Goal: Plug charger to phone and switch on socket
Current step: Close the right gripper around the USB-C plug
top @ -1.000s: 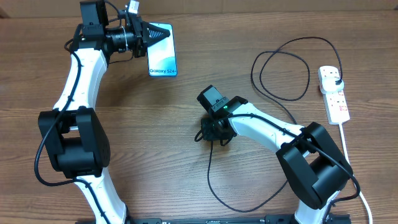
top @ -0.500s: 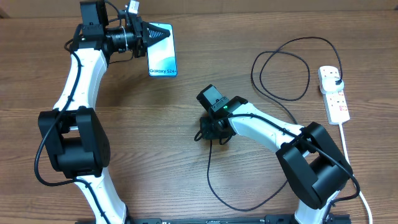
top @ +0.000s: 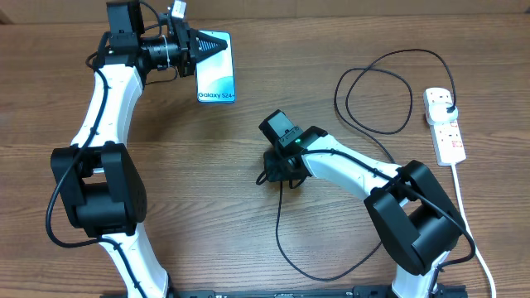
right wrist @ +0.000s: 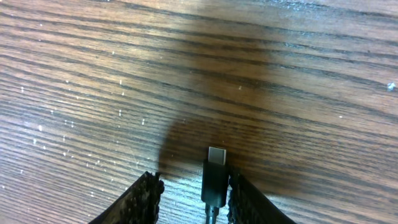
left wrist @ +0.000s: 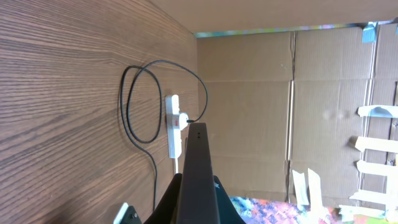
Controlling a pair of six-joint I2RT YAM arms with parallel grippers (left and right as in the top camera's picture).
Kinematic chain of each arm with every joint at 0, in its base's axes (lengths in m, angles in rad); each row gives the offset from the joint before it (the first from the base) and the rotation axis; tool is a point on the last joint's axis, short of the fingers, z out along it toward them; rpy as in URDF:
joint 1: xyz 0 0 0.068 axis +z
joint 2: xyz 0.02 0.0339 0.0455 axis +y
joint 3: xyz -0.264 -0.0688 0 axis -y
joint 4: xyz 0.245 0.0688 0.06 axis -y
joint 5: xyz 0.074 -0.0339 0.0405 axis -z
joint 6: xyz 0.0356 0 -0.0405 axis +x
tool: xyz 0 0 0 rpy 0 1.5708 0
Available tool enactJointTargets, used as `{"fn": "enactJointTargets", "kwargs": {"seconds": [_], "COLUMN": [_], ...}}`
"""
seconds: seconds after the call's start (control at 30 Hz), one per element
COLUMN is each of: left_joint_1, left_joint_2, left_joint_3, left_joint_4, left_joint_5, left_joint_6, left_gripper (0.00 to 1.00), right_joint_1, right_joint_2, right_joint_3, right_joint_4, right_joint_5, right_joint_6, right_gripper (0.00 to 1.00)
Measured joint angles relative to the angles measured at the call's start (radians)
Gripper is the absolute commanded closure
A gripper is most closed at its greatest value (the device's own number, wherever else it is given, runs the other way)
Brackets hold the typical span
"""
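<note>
At the near edge of the desk (top: 207, 190), around 5 o'clock, the thin black cable of the charger (right wrist: 215, 180) swept in a wide slack curve and ran back up toward the middle. There the right gripper (right wrist: 193, 186) pointed down at the wood near the desk's centre. Its jaws stood apart and clamped nothing. The connector tip lay flat on the desk between them, touching the inner face of the finger (right wrist: 245, 202) on the 3 o'clock side of the wrist view. A clear gap showed between the tip and the other finger (right wrist: 146, 196). The tip's metal end pointed to 12 o'clock in that view.

Farther out, at about 2 o'clock, the cable made a loose loop on the wood. From there it ran to its black plug (top: 447, 103), seated in the far end of the socket (top: 448, 134). The socket lay lengthwise at the 3 o'clock edge, red-orange marks on top. Its thick white cord (top: 470, 222) trailed back toward the near edge.

Farthest away, at 11 o'clock, the left gripper (top: 205, 48) was closed on the far end of the phone (top: 217, 79). The phone faced screen up, its "Galaxy S24+" text at the nearer end. It hung well above the desk. Beyond the desk rose a cardboard wall (left wrist: 249, 93).
</note>
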Motion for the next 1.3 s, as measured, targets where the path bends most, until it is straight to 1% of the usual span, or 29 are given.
{"fn": "enactJointTargets", "kwargs": {"seconds": [0.4, 0.53, 0.67, 1.07, 1.17, 1.2, 1.23, 1.3], "left_joint_1": [0.000, 0.000, 0.000, 0.011, 0.013, 0.013, 0.013, 0.013], "left_joint_2": [0.000, 0.000, 0.000, 0.000, 0.000, 0.000, 0.000, 0.000], "left_joint_3": [0.000, 0.000, 0.000, 0.000, 0.000, 0.000, 0.000, 0.000], "left_joint_4": [0.000, 0.001, 0.001, 0.004, 0.004, 0.004, 0.004, 0.004], "left_joint_5": [0.023, 0.026, 0.026, 0.026, 0.026, 0.026, 0.026, 0.026], "left_joint_6": [0.000, 0.000, 0.000, -0.001, 0.000, -0.001, 0.000, -0.001], "left_gripper": [0.96, 0.96, 0.96, 0.96, 0.96, 0.96, 0.96, 0.96], "right_joint_1": [0.002, 0.002, 0.001, 0.020, 0.019, 0.019, 0.019, 0.020], "right_joint_2": [0.009, 0.009, 0.012, 0.015, 0.015, 0.016, 0.016, 0.018], "right_joint_3": [0.020, 0.020, 0.021, 0.024, 0.024, 0.024, 0.024, 0.024], "right_joint_4": [-0.069, -0.071, -0.072, -0.076, -0.076, -0.076, -0.075, -0.074], "right_joint_5": [0.076, 0.075, 0.066, 0.006, 0.007, 0.006, 0.006, 0.002], "right_joint_6": [0.086, 0.092, 0.094, 0.114, 0.120, 0.122, 0.124, 0.126], "right_gripper": [0.63, 0.66, 0.73, 0.77, 0.80, 0.82, 0.87, 0.89]}}
